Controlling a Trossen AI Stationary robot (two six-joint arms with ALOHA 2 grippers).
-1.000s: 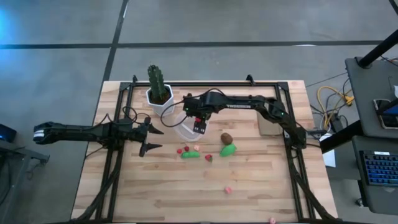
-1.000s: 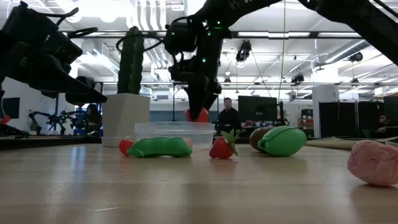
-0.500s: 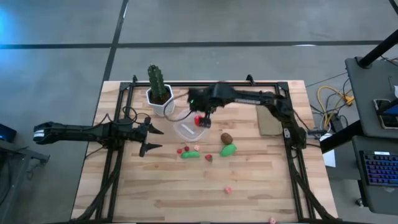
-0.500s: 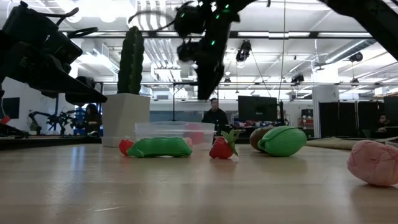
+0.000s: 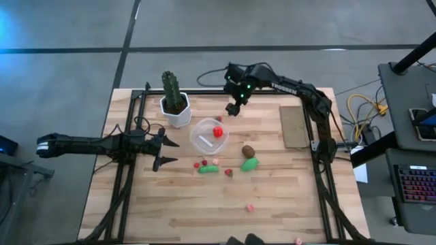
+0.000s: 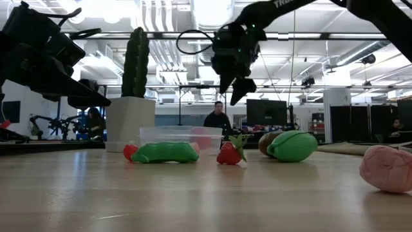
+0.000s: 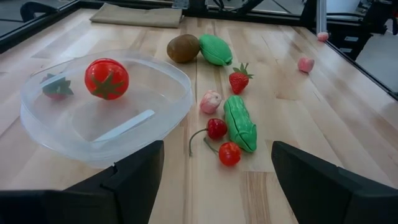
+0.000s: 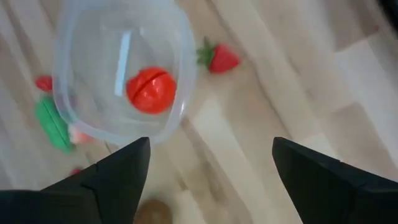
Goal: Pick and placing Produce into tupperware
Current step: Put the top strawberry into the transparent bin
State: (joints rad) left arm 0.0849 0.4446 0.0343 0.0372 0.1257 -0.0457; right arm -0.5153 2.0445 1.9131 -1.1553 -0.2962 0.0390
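Observation:
The clear tupperware stands mid-table beside the white cactus pot. A red tomato lies inside it. A strawberry rests on the table just past its far rim. Near it lie a brown kiwi, a green piece, a green pod, a strawberry, cherries and pink bits. My right gripper hangs open, high above the container's far side. My left gripper waits open, low, left of the container.
The tall cactus in its pot stands close to the container's far left. A brown pad lies at the table's right side. A black frame runs along the table's edges. Bare wood spreads over the near half.
My right gripper held the red tomato low over the container, let it go, then rose and drew back toward the table's far edge. The tomato now lies inside the tupperware.

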